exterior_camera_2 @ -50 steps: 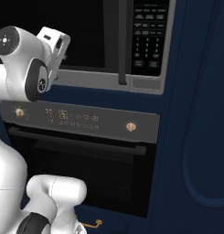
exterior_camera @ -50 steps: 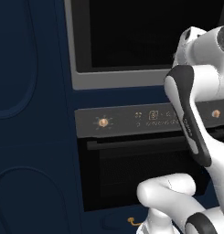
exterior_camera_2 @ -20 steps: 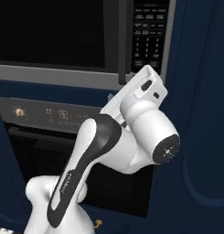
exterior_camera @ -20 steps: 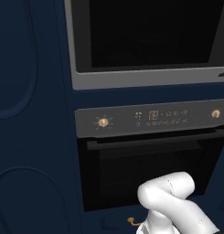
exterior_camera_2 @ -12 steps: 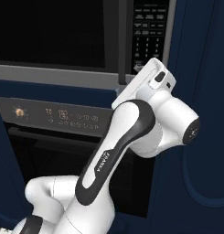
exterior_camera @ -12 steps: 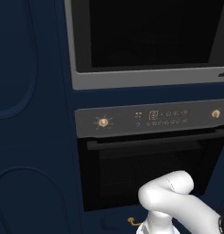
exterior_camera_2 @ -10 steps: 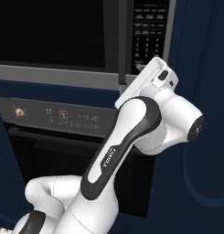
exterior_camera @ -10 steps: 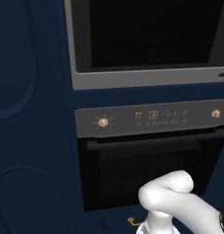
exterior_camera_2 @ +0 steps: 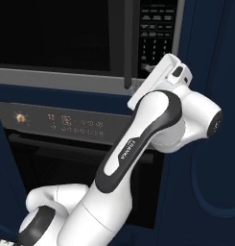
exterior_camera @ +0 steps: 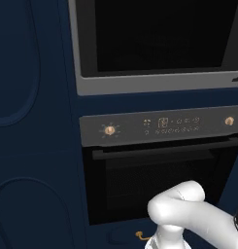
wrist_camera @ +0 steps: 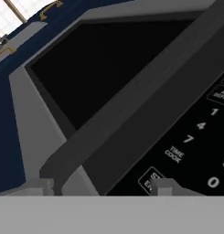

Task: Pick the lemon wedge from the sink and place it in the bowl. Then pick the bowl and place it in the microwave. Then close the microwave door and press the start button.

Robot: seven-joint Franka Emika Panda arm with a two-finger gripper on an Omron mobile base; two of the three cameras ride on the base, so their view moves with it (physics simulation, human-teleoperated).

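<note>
The tool (wrist_camera: 102, 187) is pointing at the microwave (exterior_camera_2: 66, 77), its tips standing apart, one by the door handle (wrist_camera: 131, 109), the other over the keypad (wrist_camera: 195, 146). The microwave door (exterior_camera: 159, 34) is sitting shut above the oven (exterior_camera: 159, 175).

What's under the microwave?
Under the silver-framed black microwave sits a dark oven with brass knobs. Inside the oven can't be seen; its glass is dark.
</note>
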